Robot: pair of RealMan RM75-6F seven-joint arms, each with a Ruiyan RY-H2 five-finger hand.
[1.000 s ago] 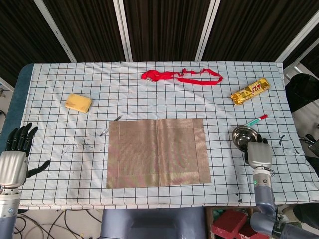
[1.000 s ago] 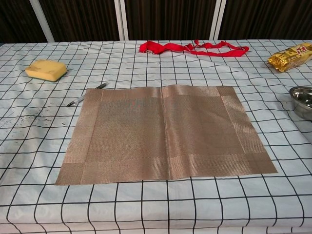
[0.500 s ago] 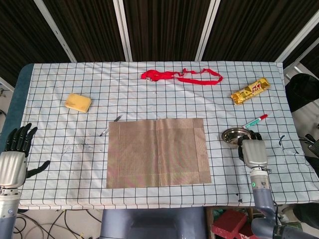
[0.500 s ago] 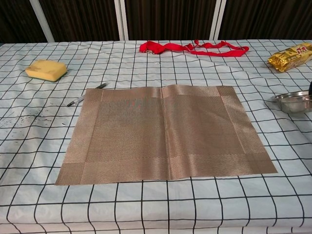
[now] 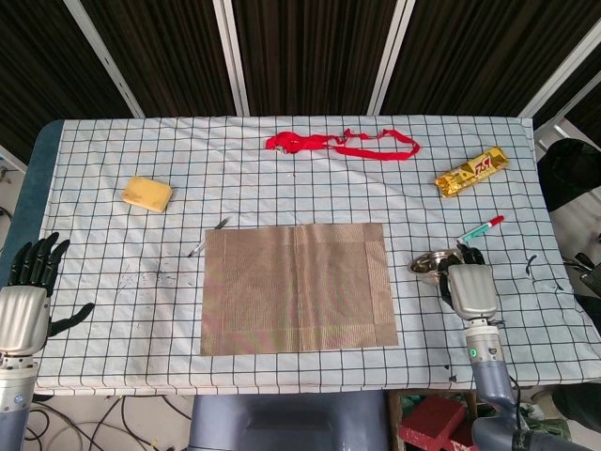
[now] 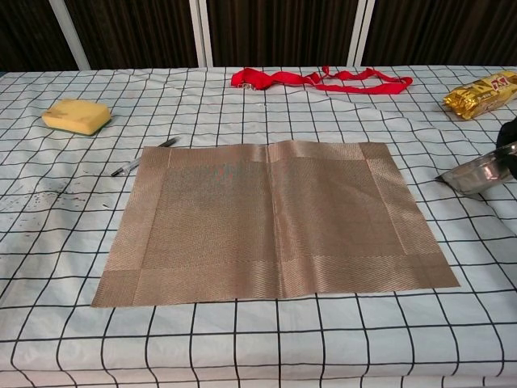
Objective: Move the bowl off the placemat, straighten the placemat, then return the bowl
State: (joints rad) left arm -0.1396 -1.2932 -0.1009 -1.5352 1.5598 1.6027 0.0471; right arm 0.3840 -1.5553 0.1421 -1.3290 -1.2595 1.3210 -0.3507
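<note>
Head view: right hand (image 5: 467,287) grips the steel bowl (image 5: 428,266) at its rim, bowl tilted | bowl sits off the placemat (image 5: 297,287), at its 3 o'clock, just beside the edge | left hand (image 5: 25,301) at 9 o'clock, fingers spread, holding nothing.

The right hand (image 5: 467,287) reaches up from the near edge on its grey arm, its silver back facing up. Its dark fingers (image 5: 472,254) curl over the rim of the bowl (image 5: 428,265) and hold it tilted. The left hand (image 5: 26,301) sits far off at the other side, holding nothing, with its black fingers (image 5: 38,256) spread and pointing up.
</note>
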